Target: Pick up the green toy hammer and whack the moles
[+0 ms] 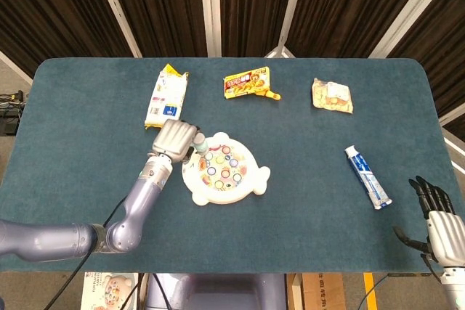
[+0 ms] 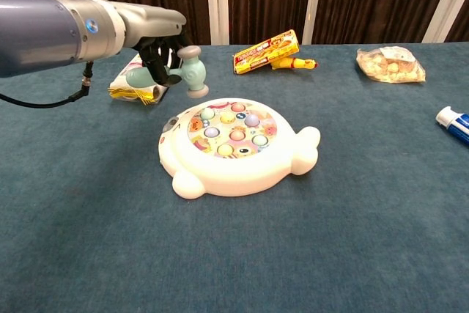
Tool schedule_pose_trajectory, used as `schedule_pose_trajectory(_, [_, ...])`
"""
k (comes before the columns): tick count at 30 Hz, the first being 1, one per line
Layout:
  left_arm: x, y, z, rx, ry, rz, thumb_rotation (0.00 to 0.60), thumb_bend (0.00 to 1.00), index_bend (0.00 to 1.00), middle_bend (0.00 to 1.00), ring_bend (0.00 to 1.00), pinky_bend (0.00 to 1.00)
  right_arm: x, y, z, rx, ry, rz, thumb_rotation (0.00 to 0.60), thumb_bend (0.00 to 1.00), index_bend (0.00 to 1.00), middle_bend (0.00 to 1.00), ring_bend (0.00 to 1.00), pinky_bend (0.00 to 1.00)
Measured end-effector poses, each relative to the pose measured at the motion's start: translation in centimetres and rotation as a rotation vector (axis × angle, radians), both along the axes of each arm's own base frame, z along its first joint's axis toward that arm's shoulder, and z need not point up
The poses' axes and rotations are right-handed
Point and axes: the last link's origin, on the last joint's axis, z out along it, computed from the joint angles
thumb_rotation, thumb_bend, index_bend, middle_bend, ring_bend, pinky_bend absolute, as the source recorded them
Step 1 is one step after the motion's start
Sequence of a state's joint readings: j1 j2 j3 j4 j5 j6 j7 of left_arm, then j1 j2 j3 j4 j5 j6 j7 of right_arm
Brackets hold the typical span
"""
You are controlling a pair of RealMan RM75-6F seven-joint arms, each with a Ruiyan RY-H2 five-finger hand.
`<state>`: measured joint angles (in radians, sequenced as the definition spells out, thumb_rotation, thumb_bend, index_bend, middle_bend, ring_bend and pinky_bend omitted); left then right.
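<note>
My left hand (image 1: 175,139) (image 2: 163,50) grips the pale green toy hammer (image 2: 189,72) (image 1: 199,145) by its handle. The hammer head hangs in the air just above the left rear edge of the white whale-shaped mole game (image 1: 224,168) (image 2: 234,145). Several coloured moles (image 2: 236,124) sit in the game's round face. My right hand (image 1: 439,220) hangs over the table's near right corner, fingers apart and holding nothing; the chest view does not show it.
A white and yellow snack pack (image 1: 166,99) lies behind my left hand. A red and yellow box (image 1: 249,83) and a bag of biscuits (image 1: 332,96) lie at the back. A blue and white tube (image 1: 367,176) lies on the right.
</note>
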<state>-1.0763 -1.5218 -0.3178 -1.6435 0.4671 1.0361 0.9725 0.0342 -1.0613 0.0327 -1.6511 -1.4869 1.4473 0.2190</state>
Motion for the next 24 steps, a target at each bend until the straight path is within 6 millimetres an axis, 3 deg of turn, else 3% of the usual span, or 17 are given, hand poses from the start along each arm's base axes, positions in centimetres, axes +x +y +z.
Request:
schedule_pose_trajectory(9, [0.9,0.0,-1.8,-0.026,0.048,-0.012,0.600,0.77,0.61,0.51,0.37,0.49,-0.1,-0.1,0.1,-0.005,-0.007,-0.007,0.600,0.25,0.00,0.00,0.00,0.00])
schedule_pose_trajectory(24, [1.3,0.2,-2.0,-0.013,0.070,-0.011,0.600,0.77,0.61,0.51,0.38,0.49,0.0,-0.1,0.0,-0.002,-0.014,-0.008,0.600,0.25,0.00,0.00,0.00,0.00])
